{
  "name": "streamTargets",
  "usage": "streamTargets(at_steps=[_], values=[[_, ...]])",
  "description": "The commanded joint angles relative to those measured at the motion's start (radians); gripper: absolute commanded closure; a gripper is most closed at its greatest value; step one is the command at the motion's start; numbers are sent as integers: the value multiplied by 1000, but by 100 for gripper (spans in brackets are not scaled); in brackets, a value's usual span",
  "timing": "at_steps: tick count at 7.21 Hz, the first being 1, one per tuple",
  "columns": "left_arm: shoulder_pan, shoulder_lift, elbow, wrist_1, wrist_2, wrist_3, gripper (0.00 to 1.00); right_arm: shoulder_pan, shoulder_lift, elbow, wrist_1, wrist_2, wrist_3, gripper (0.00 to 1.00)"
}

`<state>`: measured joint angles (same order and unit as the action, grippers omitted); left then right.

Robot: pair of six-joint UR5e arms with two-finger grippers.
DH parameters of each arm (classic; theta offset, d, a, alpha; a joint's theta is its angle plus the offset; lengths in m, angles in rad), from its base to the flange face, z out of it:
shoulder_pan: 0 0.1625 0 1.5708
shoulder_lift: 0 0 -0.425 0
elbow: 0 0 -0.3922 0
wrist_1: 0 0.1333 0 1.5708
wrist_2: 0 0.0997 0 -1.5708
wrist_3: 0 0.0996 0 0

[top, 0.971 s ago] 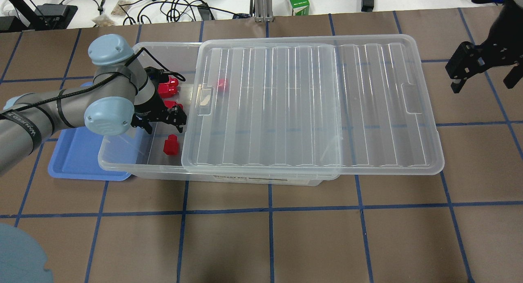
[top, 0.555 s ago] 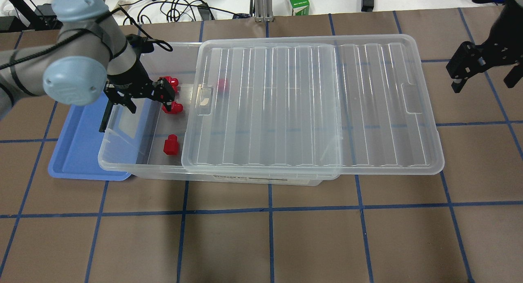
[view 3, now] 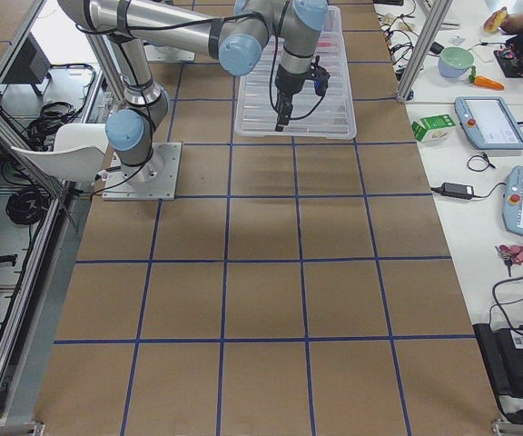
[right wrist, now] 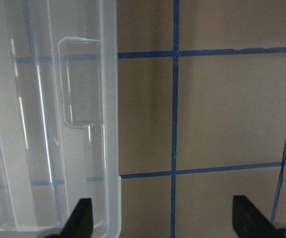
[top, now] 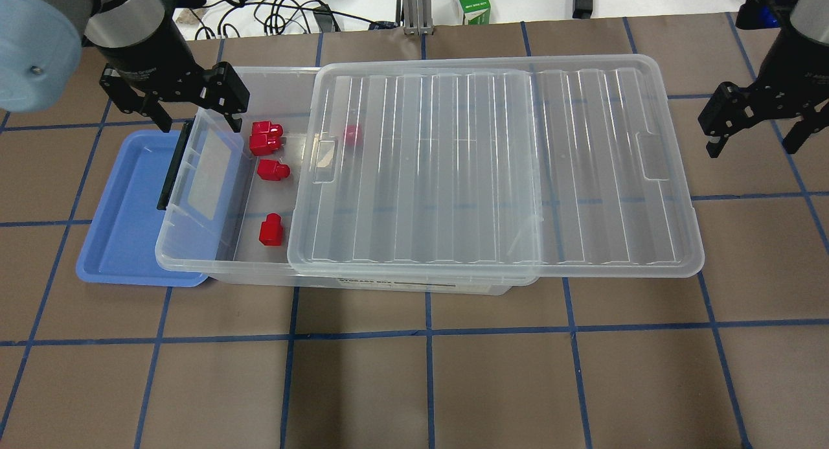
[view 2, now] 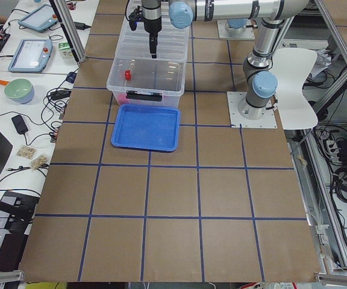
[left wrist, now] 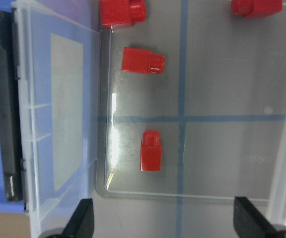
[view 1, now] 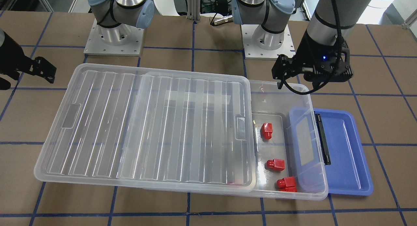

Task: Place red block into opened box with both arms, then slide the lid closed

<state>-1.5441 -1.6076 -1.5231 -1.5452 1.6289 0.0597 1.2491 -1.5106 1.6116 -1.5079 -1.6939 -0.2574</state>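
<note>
The left claw (top: 196,118) had lifted clear of the box (top: 194,260), open and empty, leaving the red block (top: 272,170) on its floor among other blocks (top: 271,229). The right claw (top: 754,143) hung open just beyond the lid (top: 492,170), which I judged now needed sliding shut

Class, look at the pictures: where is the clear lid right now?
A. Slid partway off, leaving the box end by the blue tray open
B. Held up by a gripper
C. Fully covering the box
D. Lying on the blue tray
A: the lid overhangs the box at one end, while the end by the blue tray is uncovered, with red blocks showing there.
</note>
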Motion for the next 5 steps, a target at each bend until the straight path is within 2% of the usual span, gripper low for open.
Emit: streamTargets(at_steps=[1, 3, 5], values=[[4, 41, -8, -1, -55, -17, 0, -19, 38, 65, -76, -4, 0, 0], [19, 40, -9, -10, -52, -23, 0, -19, 49, 108, -150, -7, 3, 0], [19, 38, -9, -15, -53, -47, 0, -20, 65, 110, -166, -12, 3, 0]])
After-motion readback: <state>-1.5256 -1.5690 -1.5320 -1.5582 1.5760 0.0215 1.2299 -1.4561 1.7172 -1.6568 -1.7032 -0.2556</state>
